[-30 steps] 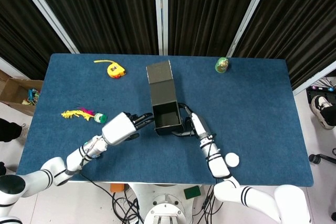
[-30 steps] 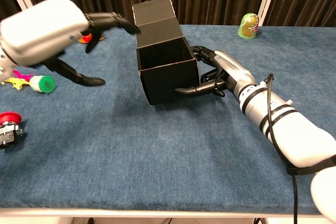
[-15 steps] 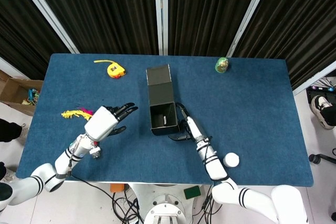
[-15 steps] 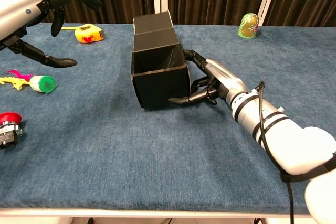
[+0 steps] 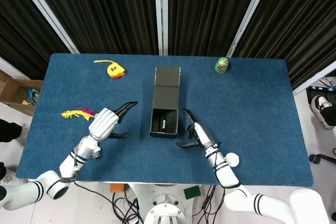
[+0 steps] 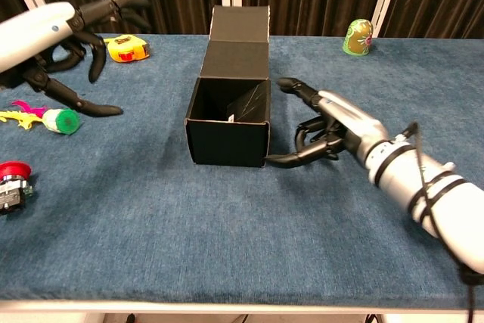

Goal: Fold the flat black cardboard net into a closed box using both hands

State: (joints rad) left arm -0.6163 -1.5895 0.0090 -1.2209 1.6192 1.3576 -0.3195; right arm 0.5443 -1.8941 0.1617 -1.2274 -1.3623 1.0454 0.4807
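Since the earlier frame the black box (image 5: 164,109) has swung round square to the table edge, and the right hand (image 5: 197,136) has let go and drawn back. It now sits near the middle of the blue table (image 5: 252,98), open end toward the robot, lid flap lying flat behind. That hand hovers just beside its right front corner, fingers spread, one fingertip near the corner. Well to the left, the left hand (image 5: 105,124) hangs spread and empty, with a yellow tape measure (image 6: 126,48) beyond it.

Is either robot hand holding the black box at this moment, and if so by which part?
Nothing is held. The right robot hand lies open just beside the black cardboard box, apart from its wall. The left robot hand hovers open, well clear.
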